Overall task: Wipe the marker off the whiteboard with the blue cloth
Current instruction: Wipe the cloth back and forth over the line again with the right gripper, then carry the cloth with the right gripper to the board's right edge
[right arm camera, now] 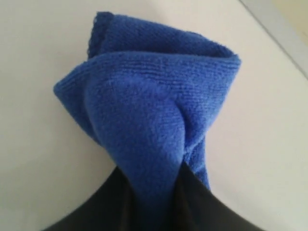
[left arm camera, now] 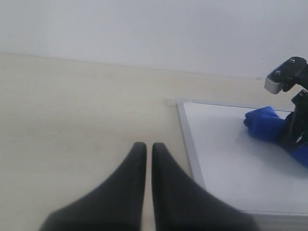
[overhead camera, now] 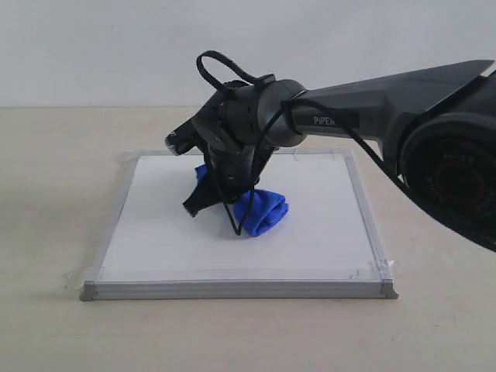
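One whiteboard (overhead camera: 310, 248), one blue cloth (overhead camera: 263, 211), two grippers — the board lies flat on a pale table (overhead camera: 46, 194), centre of the exterior frame.
Right gripper (right arm camera: 151, 192): jaws pinched on the bunched cloth, which touches the board near its middle. Left gripper (left arm camera: 147, 150): jaws together, holding nothing — over the table, near the board's frame.

Right jaws pinched tight, arm (overhead camera: 372, 101) outstretched; left jaws together.
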`<state>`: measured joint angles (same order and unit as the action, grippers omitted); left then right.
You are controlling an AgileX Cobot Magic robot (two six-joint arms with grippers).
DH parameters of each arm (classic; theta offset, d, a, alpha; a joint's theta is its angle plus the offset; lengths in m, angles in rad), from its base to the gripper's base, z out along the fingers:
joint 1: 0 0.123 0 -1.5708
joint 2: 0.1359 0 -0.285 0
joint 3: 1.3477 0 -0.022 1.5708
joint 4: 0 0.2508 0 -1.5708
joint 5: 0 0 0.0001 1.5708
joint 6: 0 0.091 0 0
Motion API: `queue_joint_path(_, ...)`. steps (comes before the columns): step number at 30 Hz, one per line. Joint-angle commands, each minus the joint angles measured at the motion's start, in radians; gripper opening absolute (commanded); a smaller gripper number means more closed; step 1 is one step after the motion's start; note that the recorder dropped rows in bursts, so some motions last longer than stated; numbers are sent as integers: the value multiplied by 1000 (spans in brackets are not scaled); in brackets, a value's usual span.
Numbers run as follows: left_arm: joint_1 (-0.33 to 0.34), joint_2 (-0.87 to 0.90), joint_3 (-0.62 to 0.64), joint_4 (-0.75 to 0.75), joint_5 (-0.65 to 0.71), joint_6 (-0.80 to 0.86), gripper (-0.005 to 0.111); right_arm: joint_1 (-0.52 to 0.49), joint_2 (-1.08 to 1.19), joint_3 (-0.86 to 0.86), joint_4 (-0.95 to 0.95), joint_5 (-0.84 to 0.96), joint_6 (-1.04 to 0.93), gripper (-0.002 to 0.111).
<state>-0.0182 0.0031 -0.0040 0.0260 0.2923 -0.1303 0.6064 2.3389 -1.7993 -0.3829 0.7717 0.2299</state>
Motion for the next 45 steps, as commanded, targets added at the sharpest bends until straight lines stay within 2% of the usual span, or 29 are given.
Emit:
queue_joint_path(1,-3,-3,4,-8,3,5,4,-16,17,13,6,45,-9,0)
queue_joint_path(4,-3,-3,4,-8,3,5,4,-3,17,13,474,-13,-399,0)
queue_joint_path(7,-3,-3,4,-8,3,5,4,16,17,13,757,2,-643,0)
queue_joint_path(8,-3,-3,4,-8,3,5,4,22,15,13,820,16,-729,0)
queue_joint_path(10,-3,-3,4,-8,3,5,4,22,7,13,838,18,-744,0)
queue_joint_path(12,-3,-3,4,-8,3,5,4,12,-3,13,776,18,-682,0)
queue_joint_path(14,-3,-3,4,-8,3,5,4,2,-9,13,626,18,-564,0)
queue_joint_path(17,-3,-3,4,-8,3,5,4,-9,-10,13,265,50,-252,0)
queue_joint_path(21,-3,-3,4,-8,3,5,4,-18,-19,13,-193,214,120,0)
queue_joint_path(24,-3,-3,4,-8,3,5,4,-19,-56,13,-113,230,41,0)
queue_joint_path(28,-3,-3,4,-8,3,5,4,-68,-165,96,-91,165,101,0)
queue_joint_path(32,-3,-3,4,-8,3,5,4,-226,-316,271,-91,137,173,0)
queue_joint_path(36,-3,-3,4,-8,3,5,4,-347,-357,383,-101,101,307,0)
queue_joint_path(40,-3,-3,4,-8,3,5,4,-378,-351,470,-119,-26,384,0)
queue_joint_path(45,-3,-3,4,-8,3,5,4,-378,-314,482,-143,-50,415,0)
